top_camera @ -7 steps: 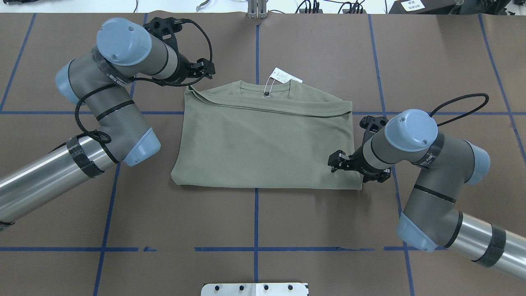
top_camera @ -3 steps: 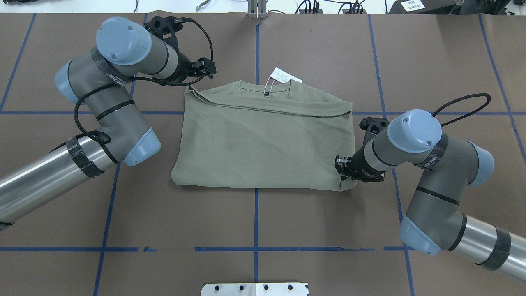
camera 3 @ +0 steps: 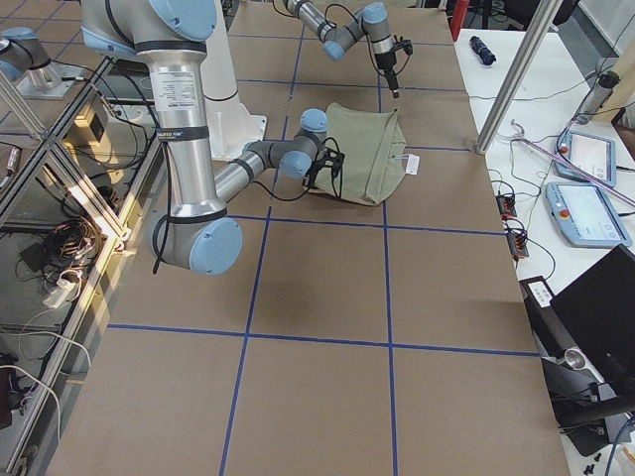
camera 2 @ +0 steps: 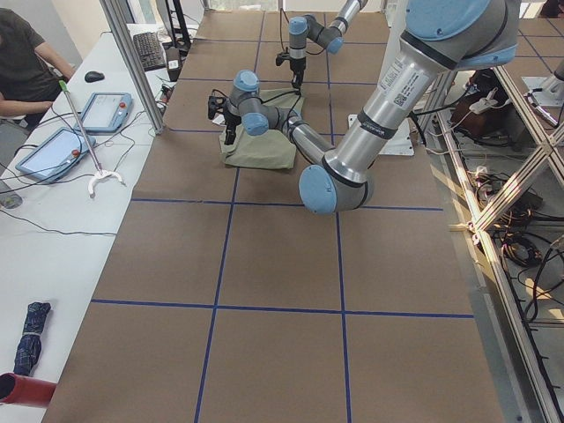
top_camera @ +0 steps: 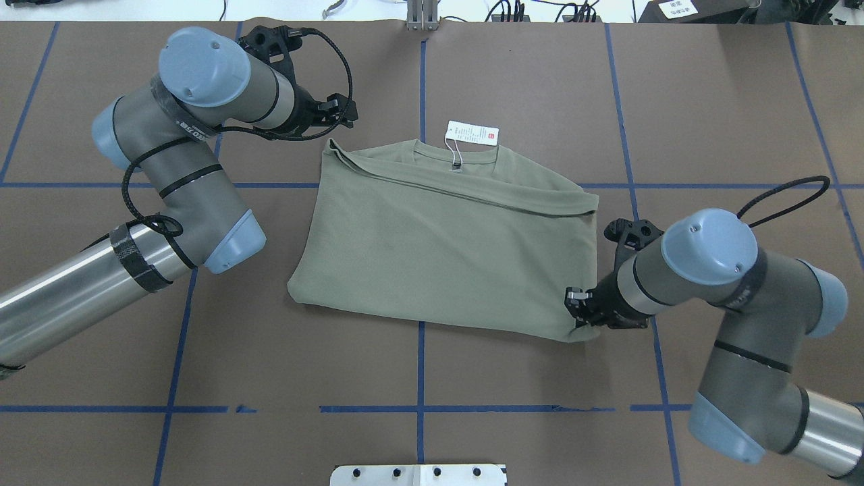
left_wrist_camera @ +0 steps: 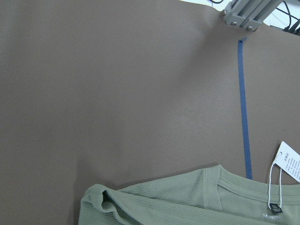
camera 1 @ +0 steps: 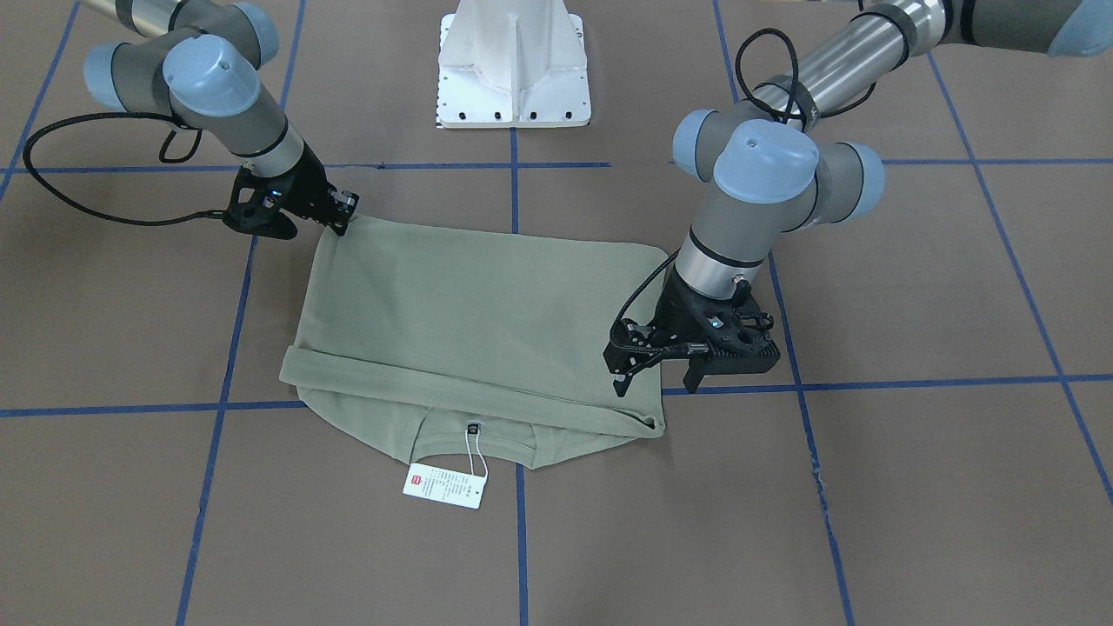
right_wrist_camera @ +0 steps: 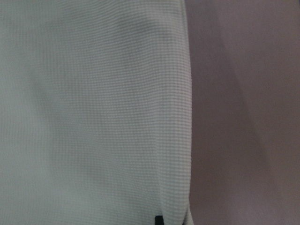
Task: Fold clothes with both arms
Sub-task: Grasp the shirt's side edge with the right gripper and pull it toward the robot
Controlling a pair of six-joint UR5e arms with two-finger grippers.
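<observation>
The sage-green shirt (top_camera: 439,250) lies folded into a rectangle, skewed on the brown table, with its collar and white hang tag (top_camera: 472,133) on the far side. My right gripper (top_camera: 579,314) is shut on the shirt's near-right corner (camera 1: 343,217); the right wrist view shows the knit fabric (right_wrist_camera: 93,108) beside bare table. My left gripper (camera 1: 656,384) stands open high above the far-left corner, with one finger over the cloth and one over the table. The collar, the hang tag, that folded corner (left_wrist_camera: 101,199) and bare table show in the left wrist view, no fingers.
The white pedestal base (camera 1: 513,69) stands at the robot's side of the table. Blue tape lines (top_camera: 420,364) grid the brown surface. A person (camera 2: 22,62) sits at a side desk with tablets (camera 2: 53,150), behind an aluminium post (camera 2: 132,62).
The right gripper shut on the near-right corner and pulled it right and toward the robot. The shirt slid right and turned, and the hang tag shifted. The left arm barely moved.
</observation>
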